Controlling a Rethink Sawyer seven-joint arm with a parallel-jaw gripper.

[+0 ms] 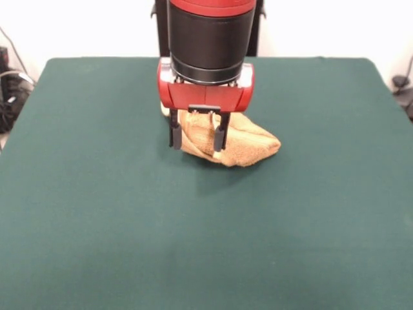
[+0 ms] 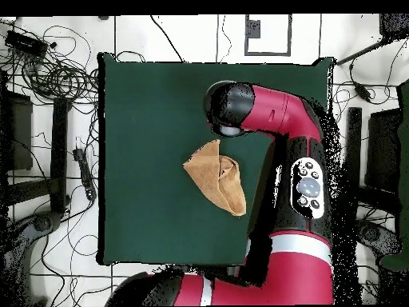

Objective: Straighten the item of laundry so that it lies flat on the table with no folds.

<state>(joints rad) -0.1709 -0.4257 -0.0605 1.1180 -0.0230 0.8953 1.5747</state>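
Observation:
The item of laundry [image 1: 248, 145], a golden yellow-orange towel, lies crumpled and folded over itself a little beyond the middle of the dark green table [image 1: 97, 206]. My gripper [image 1: 197, 143] hangs straight down at the towel's left end. It is open, and its two dark fingers [image 1: 174, 132] stand apart with nothing between them. In the overhead view the towel [image 2: 214, 176] forms a rough folded triangle on the table [image 2: 144, 120]. There the red and black wrist [image 2: 232, 108] hides the gripper.
In the overhead view the arm's red links [image 2: 307, 176] run along the table's right edge. Tangled cables [image 2: 56, 76] and dark equipment [image 2: 36, 192] lie on the floor to the left of the table.

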